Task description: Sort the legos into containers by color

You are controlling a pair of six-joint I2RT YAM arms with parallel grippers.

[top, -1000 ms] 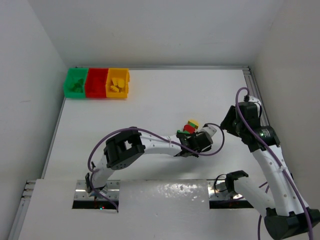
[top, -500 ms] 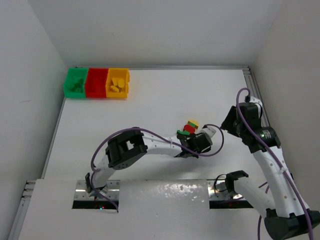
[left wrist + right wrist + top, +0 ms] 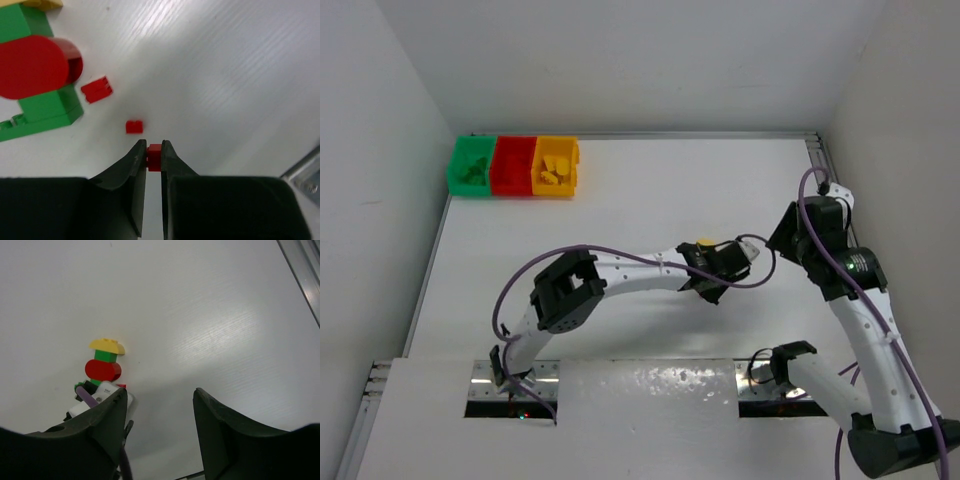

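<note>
My left gripper [image 3: 154, 150] is shut on a tiny red lego brick [image 3: 155, 157], pinched between its fingertips just above the table. Two more small red legos [image 3: 96, 89] [image 3: 134, 126] lie ahead of it. Beside them stands a stack of green, red and yellow pieces [image 3: 35, 65], also in the right wrist view [image 3: 103, 367]. From above, the left gripper [image 3: 720, 262] covers most of that stack. My right gripper [image 3: 159, 395] hangs open and empty, to the right of the stack. The green [image 3: 468, 190], red [image 3: 510, 190] and yellow [image 3: 552, 192] containers sit joined at the far left.
The green and yellow bins hold several bricks of their own color. A metal rail [image 3: 817, 160] runs along the table's right edge. White walls close in the left, back and right. A purple cable [image 3: 620, 262] loops over the left arm.
My left gripper has closed on the tiny red brick and risen a little. The right arm has shifted slightly, its gripper still open.
</note>
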